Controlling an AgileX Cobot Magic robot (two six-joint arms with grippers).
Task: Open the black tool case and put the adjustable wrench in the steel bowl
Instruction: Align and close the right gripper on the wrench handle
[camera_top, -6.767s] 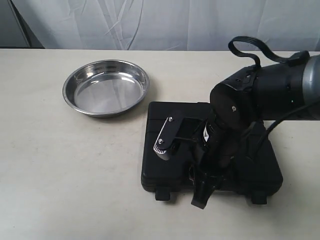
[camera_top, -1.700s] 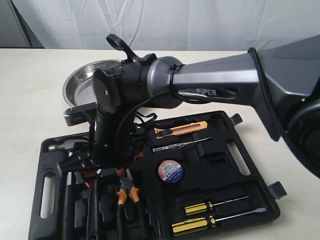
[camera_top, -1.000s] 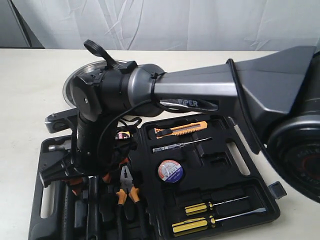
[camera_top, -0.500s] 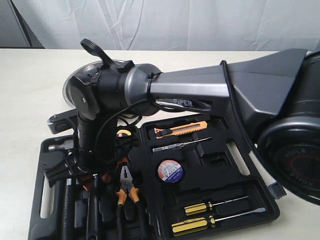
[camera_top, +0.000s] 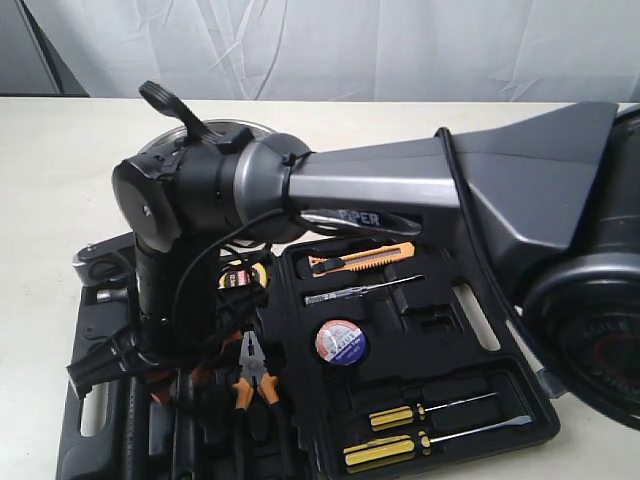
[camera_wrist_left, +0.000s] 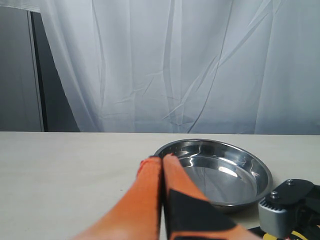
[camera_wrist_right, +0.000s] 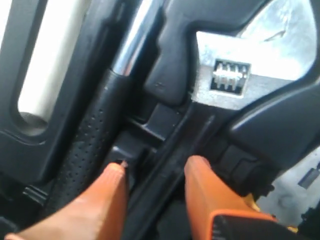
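The black tool case (camera_top: 440, 330) lies open flat on the table. In the right wrist view the adjustable wrench sits in its recess, silver head (camera_wrist_right: 240, 75) up and black handle (camera_wrist_right: 185, 145) running down between my orange fingers. My right gripper (camera_wrist_right: 155, 172) is open astride that handle, with a small gap on each side. The right arm reaches across to the case's left half (camera_top: 165, 372). The steel bowl (camera_wrist_left: 220, 170) stands behind the case; only its rim (camera_top: 255, 127) shows past the arm. My left gripper (camera_wrist_left: 162, 159) is shut and empty, well short of the bowl.
The hammer lies beside the wrench, steel shaft (camera_wrist_right: 132, 45) and dotted black grip (camera_wrist_right: 90, 145). The case's right half holds a utility knife (camera_top: 360, 258), tape roll (camera_top: 342, 342) and two screwdrivers (camera_top: 420, 415). Orange-handled pliers (camera_top: 252, 385) sit by the middle. The handle slot (camera_wrist_right: 50, 60) shows table.
The case went from closed to open. My right arm swung left over the case's left half, bringing its fingers around the wrench handle.
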